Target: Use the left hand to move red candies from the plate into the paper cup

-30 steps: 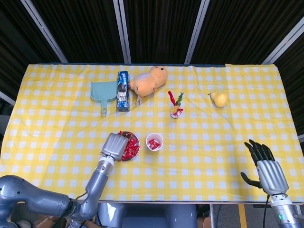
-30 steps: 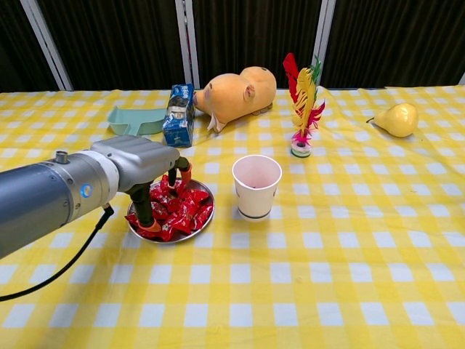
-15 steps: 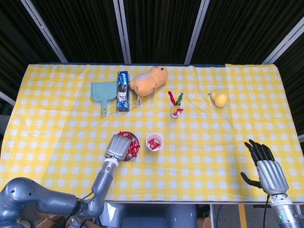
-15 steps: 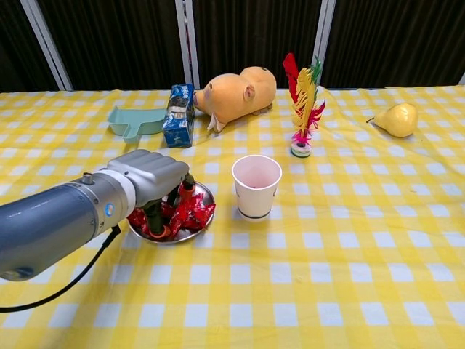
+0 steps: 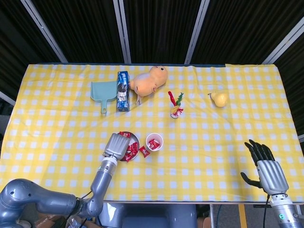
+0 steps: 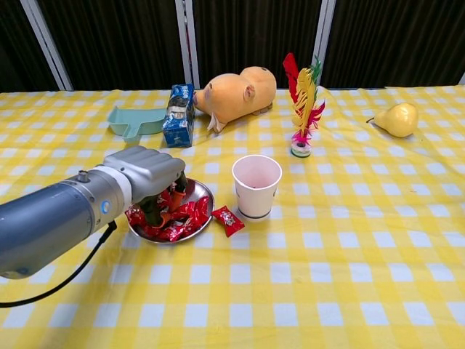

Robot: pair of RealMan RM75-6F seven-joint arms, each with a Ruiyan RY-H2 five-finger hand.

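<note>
The paper cup (image 5: pixel 154 141) stands near the middle of the yellow checked table (image 5: pixel 57 128), with red candies showing inside it. Just left of the cup sits the plate (image 5: pixel 135 138) of red candies (image 5: pixel 132 149), and the left hand (image 5: pixel 117 145) rests over the plate's left part. One stray candy (image 5: pixel 144 152) lies on the cloth touching the cup's lower left. Far right of the cup, over the table near its front edge, the right hand (image 5: pixel 267 168) is held with fingers spread.

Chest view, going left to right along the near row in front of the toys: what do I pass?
Left hand over the plate of red candies → a stray red candy lying on the cloth → paper cup.
</note>
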